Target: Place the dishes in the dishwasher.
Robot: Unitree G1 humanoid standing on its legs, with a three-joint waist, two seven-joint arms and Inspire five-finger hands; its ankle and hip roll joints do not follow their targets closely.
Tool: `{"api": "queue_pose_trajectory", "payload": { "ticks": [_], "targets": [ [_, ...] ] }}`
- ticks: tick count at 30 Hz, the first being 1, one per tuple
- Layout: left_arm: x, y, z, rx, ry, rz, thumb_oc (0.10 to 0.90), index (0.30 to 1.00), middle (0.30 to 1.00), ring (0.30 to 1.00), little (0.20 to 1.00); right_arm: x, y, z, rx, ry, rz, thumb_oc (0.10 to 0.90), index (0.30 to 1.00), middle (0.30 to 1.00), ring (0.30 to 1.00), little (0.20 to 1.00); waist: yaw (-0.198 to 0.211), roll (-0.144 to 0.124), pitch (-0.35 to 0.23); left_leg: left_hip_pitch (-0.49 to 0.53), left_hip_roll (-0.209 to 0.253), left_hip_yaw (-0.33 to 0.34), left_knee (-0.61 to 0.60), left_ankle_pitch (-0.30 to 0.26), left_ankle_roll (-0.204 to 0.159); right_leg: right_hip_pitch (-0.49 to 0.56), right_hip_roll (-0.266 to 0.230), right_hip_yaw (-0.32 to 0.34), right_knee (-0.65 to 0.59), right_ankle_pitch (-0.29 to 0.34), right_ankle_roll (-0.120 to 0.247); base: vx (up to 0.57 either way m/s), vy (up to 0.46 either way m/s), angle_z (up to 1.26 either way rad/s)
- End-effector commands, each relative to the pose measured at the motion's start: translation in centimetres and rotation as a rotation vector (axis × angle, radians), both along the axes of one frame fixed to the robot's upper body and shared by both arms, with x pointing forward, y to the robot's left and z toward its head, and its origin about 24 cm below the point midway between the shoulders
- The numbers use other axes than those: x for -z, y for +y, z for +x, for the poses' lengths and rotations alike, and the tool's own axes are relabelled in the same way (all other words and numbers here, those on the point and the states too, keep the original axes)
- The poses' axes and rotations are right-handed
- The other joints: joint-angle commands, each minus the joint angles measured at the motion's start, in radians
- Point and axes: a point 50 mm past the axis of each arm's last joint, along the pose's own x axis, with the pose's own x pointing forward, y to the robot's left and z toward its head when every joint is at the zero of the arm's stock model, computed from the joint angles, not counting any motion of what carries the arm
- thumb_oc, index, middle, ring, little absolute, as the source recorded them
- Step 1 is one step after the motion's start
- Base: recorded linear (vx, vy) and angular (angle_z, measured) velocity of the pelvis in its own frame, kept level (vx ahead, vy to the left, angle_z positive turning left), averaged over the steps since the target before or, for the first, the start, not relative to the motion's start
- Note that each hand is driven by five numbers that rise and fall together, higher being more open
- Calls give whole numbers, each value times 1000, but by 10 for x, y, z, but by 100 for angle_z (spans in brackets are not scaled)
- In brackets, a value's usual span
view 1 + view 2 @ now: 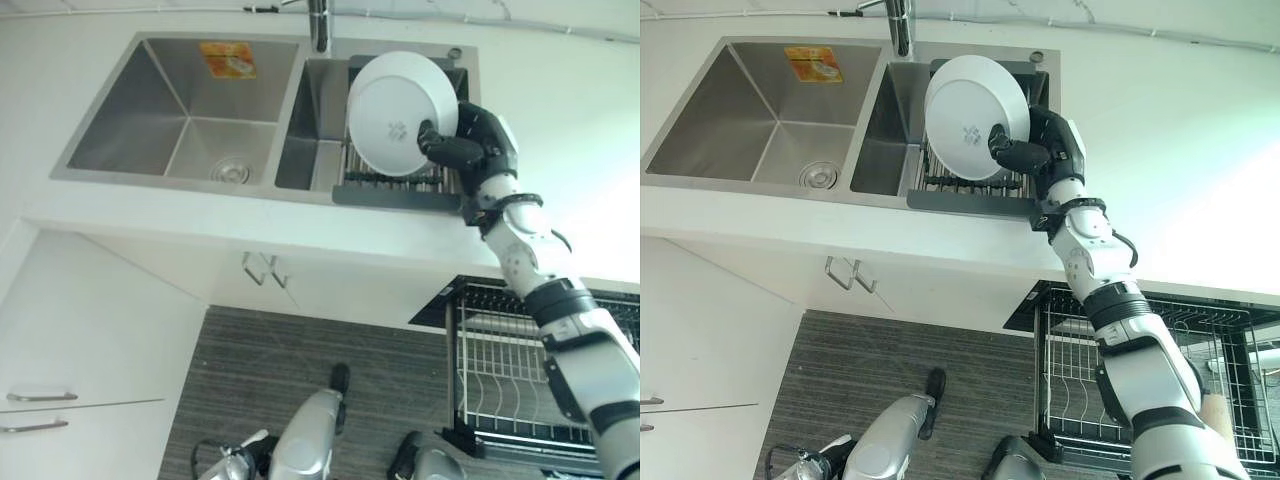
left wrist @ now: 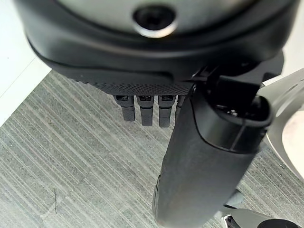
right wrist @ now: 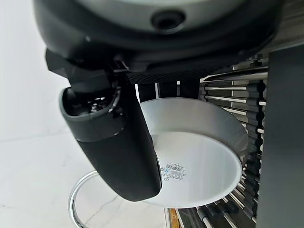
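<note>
Left eye view: right hand (image 1: pixel 455 148) pinches white plate (image 1: pixel 400 112), thumb on its underside, fingers behind, plate tilted above dark drying rack (image 1: pixel 390 185) in the steel double sink (image 1: pixel 180 120). White tabletop (image 1: pixel 560 90) around sink, white cabinets (image 1: pixel 90 340) below, grey striped floor (image 1: pixel 300 360). Dishwasher rack (image 1: pixel 500 370) pulled out lower right. Left hand (image 2: pixel 190 142) hangs over floor, fingers straight, relaxed.

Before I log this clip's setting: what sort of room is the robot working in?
Most likely a home-style kitchen. A steel double sink is set into a white counter, a drying rack sits over its right basin, and a dishwasher rack is pulled out below. The right hand holds a white plate there.
</note>
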Motion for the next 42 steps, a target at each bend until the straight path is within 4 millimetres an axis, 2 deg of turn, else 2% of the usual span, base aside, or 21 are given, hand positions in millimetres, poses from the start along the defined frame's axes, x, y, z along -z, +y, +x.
{"api": "queue_pose_trajectory", "payload": {
  "ticks": [1,4,5,6,12,14,17,22,29,33,38,40,42],
  "targets": [
    [2,5,-10,7,30,27,800,900,900,900,900,-33,-9,-2,39,-118,-32,400,300,300,300,300,23,12,-33,70,73,-24,46,-192,-87,-88,-12,43,-48,73,4,-12,-33,0],
    [3,5,-12,12,28,33,800,900,900,900,900,-37,-9,-5,35,-185,34,400,300,300,300,300,20,7,-46,83,78,-17,46,-197,-87,-80,-8,50,-48,69,4,-30,-69,-1],
    [4,5,-13,10,28,35,800,900,900,900,900,-43,-3,-10,-10,-264,144,400,300,300,300,300,16,4,-56,91,82,-12,46,-200,-89,-76,-5,56,-48,66,3,-36,-65,-6],
    [4,5,-14,10,30,36,800,900,900,900,900,-44,1,-13,-31,-294,181,400,300,300,300,300,13,3,-60,95,84,-10,46,-202,-89,-74,-4,57,-48,64,3,-47,-81,-10],
    [6,3,-17,16,33,53,800,900,900,900,900,-56,35,-49,-111,-536,404,400,300,300,300,300,-15,-13,-104,133,93,4,46,-224,-86,-56,13,86,-48,46,-1,-35,-84,-18],
    [8,1,-18,4,39,58,800,900,900,900,900,-58,45,-68,-128,-618,465,400,300,300,300,300,-35,-24,-129,154,99,15,46,-236,-84,-50,25,108,-48,37,-4,-53,-110,-19],
    [9,-1,-19,-28,42,50,800,900,900,900,900,-58,49,-85,-122,-680,524,400,300,300,300,300,-62,-36,-155,178,106,32,46,-250,-82,-51,39,139,-48,28,-9,-81,-88,-39],
    [9,-8,-13,-65,23,26,800,900,900,900,900,-53,49,-103,-92,-728,591,400,300,300,300,300,-104,-54,-181,222,119,73,46,-263,-81,-49,59,188,-48,18,-22,-135,-83,-52],
    [12,-23,-11,-103,94,-27,800,900,900,900,900,-49,32,-125,3,-779,540,400,300,300,300,300,-177,-65,-212,248,131,113,46,-273,-85,-56,94,259,-48,18,-29,-51,-16,-80],
    [17,-27,-24,-162,168,-57,800,900,900,900,900,-19,5,-131,88,-679,460,400,300,300,300,300,-237,-68,-224,268,155,138,46,-283,-85,-59,119,305,-48,12,-29,19,-22,-59],
    [22,-24,-47,-250,221,-80,800,900,900,900,900,34,-30,-142,160,-505,401,400,300,300,300,300,-294,-70,-234,281,180,164,46,-291,-82,-68,144,355,-48,10,-27,26,-34,-62],
    [23,-23,-50,-267,229,-86,800,900,900,900,900,45,-36,-144,169,-458,381,400,300,300,300,300,-308,-70,-236,282,183,165,46,-292,-82,-71,148,364,-48,12,-26,16,-15,-68],
    [23,-19,-56,-290,238,-94,800,900,900,900,900,70,-43,-147,151,-345,327,400,300,300,300,300,-329,-66,-238,279,181,162,46,-292,-83,-82,150,377,-48,18,-22,-6,17,-59]
  ]
}}
